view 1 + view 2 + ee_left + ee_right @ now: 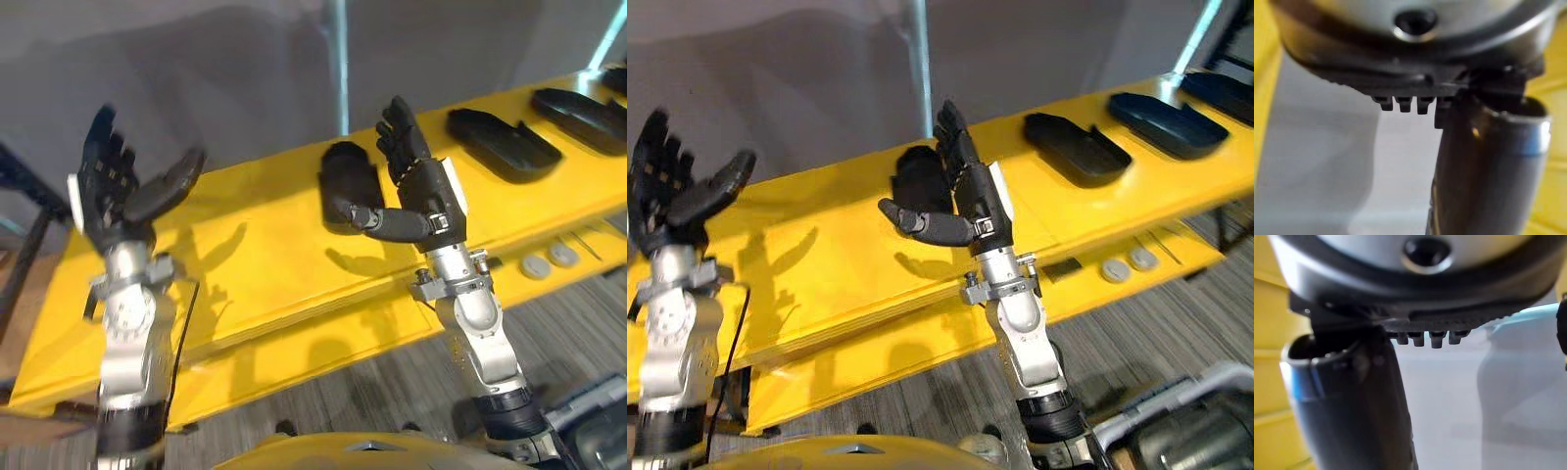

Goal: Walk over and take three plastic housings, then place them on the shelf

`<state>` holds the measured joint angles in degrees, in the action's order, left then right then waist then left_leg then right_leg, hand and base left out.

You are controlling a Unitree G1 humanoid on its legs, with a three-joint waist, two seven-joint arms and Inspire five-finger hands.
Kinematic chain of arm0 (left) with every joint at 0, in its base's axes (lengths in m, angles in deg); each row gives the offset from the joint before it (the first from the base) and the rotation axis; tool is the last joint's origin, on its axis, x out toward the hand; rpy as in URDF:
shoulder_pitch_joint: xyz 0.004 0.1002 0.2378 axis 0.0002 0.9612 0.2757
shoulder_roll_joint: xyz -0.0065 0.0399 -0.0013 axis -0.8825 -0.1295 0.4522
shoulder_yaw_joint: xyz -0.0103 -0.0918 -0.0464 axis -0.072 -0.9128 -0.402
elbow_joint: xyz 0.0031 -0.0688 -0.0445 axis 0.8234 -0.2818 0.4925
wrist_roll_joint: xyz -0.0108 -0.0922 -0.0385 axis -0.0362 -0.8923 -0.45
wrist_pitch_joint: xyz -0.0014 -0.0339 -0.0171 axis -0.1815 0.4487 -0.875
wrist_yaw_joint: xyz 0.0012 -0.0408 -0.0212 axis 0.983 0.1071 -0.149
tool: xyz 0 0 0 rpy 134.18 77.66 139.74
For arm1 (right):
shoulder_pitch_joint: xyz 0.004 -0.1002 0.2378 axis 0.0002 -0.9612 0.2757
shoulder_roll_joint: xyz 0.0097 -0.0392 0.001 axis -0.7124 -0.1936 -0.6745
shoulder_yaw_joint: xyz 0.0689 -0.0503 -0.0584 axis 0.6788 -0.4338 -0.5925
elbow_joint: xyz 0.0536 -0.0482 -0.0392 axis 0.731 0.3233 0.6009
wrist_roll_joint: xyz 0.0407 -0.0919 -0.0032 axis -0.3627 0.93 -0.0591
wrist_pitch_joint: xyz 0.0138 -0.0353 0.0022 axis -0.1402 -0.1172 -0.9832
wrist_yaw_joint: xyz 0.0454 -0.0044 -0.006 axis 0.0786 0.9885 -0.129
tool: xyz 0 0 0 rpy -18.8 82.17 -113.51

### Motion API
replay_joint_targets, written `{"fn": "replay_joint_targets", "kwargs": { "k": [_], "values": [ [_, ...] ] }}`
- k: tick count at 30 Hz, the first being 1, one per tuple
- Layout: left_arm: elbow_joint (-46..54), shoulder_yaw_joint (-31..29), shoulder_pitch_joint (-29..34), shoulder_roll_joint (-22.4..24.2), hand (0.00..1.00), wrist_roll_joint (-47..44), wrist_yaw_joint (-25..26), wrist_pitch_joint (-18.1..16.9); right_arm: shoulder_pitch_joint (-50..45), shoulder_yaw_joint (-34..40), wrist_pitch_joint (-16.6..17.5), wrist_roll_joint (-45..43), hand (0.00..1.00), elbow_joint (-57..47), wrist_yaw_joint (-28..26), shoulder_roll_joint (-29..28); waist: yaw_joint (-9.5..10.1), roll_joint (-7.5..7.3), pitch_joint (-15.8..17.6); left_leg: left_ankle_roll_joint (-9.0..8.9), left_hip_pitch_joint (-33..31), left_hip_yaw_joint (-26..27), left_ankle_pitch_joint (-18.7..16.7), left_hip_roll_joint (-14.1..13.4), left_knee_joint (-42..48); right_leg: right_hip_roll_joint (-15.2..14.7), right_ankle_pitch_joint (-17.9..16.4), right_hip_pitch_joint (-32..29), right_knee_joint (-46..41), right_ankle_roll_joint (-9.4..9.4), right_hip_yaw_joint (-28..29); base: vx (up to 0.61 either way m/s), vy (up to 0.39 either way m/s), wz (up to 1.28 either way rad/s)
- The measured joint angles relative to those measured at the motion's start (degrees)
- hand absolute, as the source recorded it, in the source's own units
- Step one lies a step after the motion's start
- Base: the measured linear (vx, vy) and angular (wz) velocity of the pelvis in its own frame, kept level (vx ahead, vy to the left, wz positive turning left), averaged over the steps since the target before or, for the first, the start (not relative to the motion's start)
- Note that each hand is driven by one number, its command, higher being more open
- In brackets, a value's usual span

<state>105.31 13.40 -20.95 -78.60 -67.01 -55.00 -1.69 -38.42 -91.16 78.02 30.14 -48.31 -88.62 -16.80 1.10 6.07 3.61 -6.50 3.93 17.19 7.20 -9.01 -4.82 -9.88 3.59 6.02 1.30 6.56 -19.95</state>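
Overall: left hand (103,191) and right hand (428,188) are raised above the yellow shelf (265,255), both empty.
left hand: at 9 o'clock in the head view; fingers straight and spread toward 12 o'clock, thumb (1484,166) angled toward 2 o'clock; released, grasping nothing.
right hand: near centre; fingers straight toward 12 o'clock, thumb (1352,401) stretched toward 9 o'clock; relaxed, grasping nothing.
nearest housing (345,176): black, lying on the yellow shelf just at 10 o'clock of the right hand; the thumb crosses in front of its lower end, and I cannot tell whether they touch.
second housing (502,142): black, flat on the shelf at 2 o'clock of the right hand, apart from it.
third housing (583,116): further along toward 2 o'clock, beside the second.
fourth housing (1220,93): at the far 2 o'clock end, cut by the edge.
grey discs (549,259): two, side by side on the lower ledge at 4 o'clock of the right hand.
floor (382,387): grey, at 6 o'clock.
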Motion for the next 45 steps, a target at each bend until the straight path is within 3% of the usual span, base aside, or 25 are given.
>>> {"fn": "replay_joint_targets", "kwargs": {
  "k": [7, 11, 15, 19, 28, 33, 45],
  "values": [
    [2.14, 1.82, 10.22, 4.6, 1.0, 0.0, -10.19, -0.4, 8.33, -7.4, -10.0, -1.44, 1.0, 14.47, -1.02, -0.9, 5.98, -1.28, -0.78, 0.48, -2.66, -5.14, 1.33, 0.42, -0.02, -0.15, -0.83, 1.11, -0.17, -0.59, -5.22, -0.04, -0.009, 0.38],
    [3.08, 3.27, 13.5, 6.91, 1.0, -0.48, -13.29, -1.38, 9.37, -10.11, -12.81, -1.65, 1.0, 17.09, 0.58, -3.63, 6.93, -1.31, -0.8, 0.47, -3.57, -6.43, 1.93, 0.49, -0.04, -0.13, -0.98, 1.18, -0.26, -0.39, -6.62, -0.02, -0.005, 0.18],
    [3.08, 5.68, 14.79, 8.82, 1.0, -4.92, -16.74, -1.46, 11.1, -10.47, -14.72, -1.53, 1.0, 19.5, 6.12, -5.39, 7.96, -1.3, -0.8, 0.48, -3.61, -6.76, 2.04, 0.44, -0.1, -0.05, -1.02, 1.18, -0.28, -0.36, -7.09, -0.01, -0.005, 0.04],
    [3.08, 9.44, 15.95, 9.05, 1.0, -5.56, -18.94, -1.52, 11.74, -10.31, -14.99, -0.81, 1.0, 23.23, 14.87, -7.79, 7.98, -1.29, -0.79, 0.51, -4.04, -6.83, 2.07, 0.43, -0.21, -0.03, -1.02, 1.04, -0.24, -0.37, -7.22, 0.0, 0.0, 0.0],
    [3.03, 10.64, 15.95, 9.04, 1.0, -9.07, -20.49, -1.7, 10.54, -10.07, -17.07, 3.17, 1.0, 26.1, 24.4, -8.18, 7.73, -1.26, -0.77, 0.44, -4.6, -6.37, 2.38, 0.42, -0.19, -0.04, -1.0, 0.15, -0.28, -0.73, -6.75, 0.01, -0.007, -0.02],
    [3.01, 11.25, 15.95, 9.05, 1.0, -9.36, -20.52, -1.76, 10.0, -9.83, -16.73, 3.48, 1.0, 26.06, 24.41, -8.97, 6.41, -1.27, -0.76, 0.4, -4.42, -6.05, 2.27, 0.37, -0.23, -0.06, -1.16, 0.09, -0.35, -0.67, -6.5, 0.0, -0.004, -0.02],
    [2.95, 14.12, 15.94, 9.0, 1.0, -12.22, -24.67, -2.0, 6.09, -9.65, -13.09, 5.84, 1.0, 25.23, 24.83, -11.91, 5.25, -1.61, -0.6, 0.2, -3.49, -3.64, 1.34, 0.31, -0.24, -0.31, -1.3, -0.82, -0.29, -0.37, -4.51, 0.01, -0.007, -0.1]
  ]
}}
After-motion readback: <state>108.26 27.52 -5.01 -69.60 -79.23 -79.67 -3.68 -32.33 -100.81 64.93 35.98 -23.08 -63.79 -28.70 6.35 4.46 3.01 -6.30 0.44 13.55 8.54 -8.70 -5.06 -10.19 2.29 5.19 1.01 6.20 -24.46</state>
